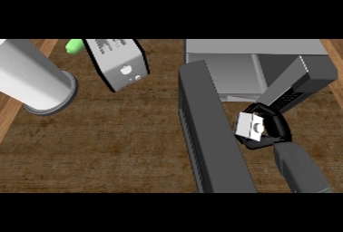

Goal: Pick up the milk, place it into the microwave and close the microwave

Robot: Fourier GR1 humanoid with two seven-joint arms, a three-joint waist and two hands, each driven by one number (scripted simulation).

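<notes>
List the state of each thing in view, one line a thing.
Microwave: open, cavity showing.
Microwave door: swung out wide over the counter.
Milk: held off the counter, in front of the cavity.
Right hand: fingers curled round the milk.
Grey cylinder: standing at left.
Silver box: upright.

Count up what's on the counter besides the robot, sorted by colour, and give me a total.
Grey or white: 4, the microwave with its open door, the big cylinder, the boxy appliance, and the milk held in the right hand
Green: 1, a small object at the top edge
Total: 5
</notes>
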